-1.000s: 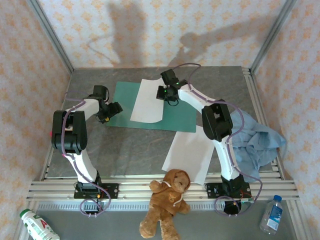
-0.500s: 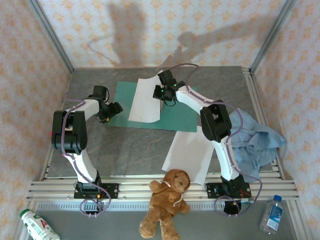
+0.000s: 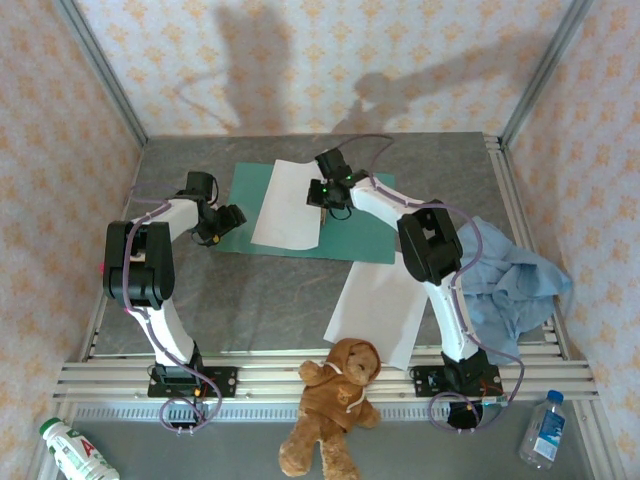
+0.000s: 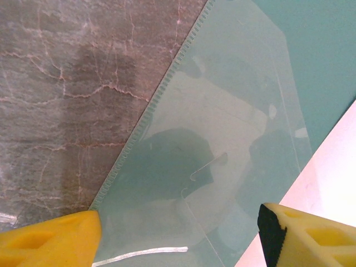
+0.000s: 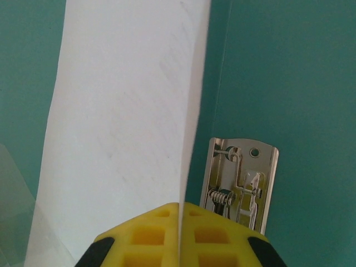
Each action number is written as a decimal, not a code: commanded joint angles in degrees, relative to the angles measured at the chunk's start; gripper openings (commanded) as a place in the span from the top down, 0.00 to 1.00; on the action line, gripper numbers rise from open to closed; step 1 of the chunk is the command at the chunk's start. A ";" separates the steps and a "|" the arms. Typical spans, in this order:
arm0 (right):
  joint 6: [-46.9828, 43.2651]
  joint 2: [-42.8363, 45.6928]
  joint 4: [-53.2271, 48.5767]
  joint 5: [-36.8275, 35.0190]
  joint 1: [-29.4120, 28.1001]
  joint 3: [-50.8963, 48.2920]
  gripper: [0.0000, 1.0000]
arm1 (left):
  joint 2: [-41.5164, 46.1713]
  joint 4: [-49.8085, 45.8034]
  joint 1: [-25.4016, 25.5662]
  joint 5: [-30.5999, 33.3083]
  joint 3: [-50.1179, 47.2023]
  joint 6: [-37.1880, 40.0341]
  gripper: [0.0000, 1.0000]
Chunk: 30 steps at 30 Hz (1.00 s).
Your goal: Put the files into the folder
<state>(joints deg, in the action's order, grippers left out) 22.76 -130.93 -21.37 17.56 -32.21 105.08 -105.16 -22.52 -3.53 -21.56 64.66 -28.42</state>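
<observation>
— While the top view is up, where is the folder (image 3: 365, 232)?
— It lies open on the table (image 3: 280, 300), in the upper middle of the frame. The right gripper (image 3: 325, 197) is pinched on one white sheet (image 3: 285, 205), which covers the folder's left half. The second sheet (image 3: 378, 305) lies on the table just below the folder's lower right corner, near the teddy bear (image 3: 338, 395). The left gripper (image 3: 222, 222) is at the folder's left edge.
— And the left wrist view?
— Its yellow fingers (image 4: 50, 242) stand wide apart at the bottom corners and hold nothing. The folder's clear pocket (image 4: 222, 139) lies beneath, with bare table at upper left.
— The right wrist?
— The jaws are closed tight on the sheet's edge at bottom centre. Teal folder fills the right, with its metal clip (image 5: 242, 181) at lower right.
</observation>
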 commanded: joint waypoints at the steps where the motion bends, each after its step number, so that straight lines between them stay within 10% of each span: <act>1: 1.26 0.34 3.08 -0.81 -0.25 -1.51 1.00 | -0.92 -0.46 -0.49 -1.29 -1.73 0.12 0.25; 30: 5.46 -3.00 11.94 0.43 -1.84 -3.47 1.00 | -1.14 0.45 -0.43 -3.26 -2.78 0.18 0.27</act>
<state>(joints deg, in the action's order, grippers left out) 28.51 -131.87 -10.68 18.02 -33.43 100.18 -105.16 -20.71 -3.53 -23.59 63.68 -28.40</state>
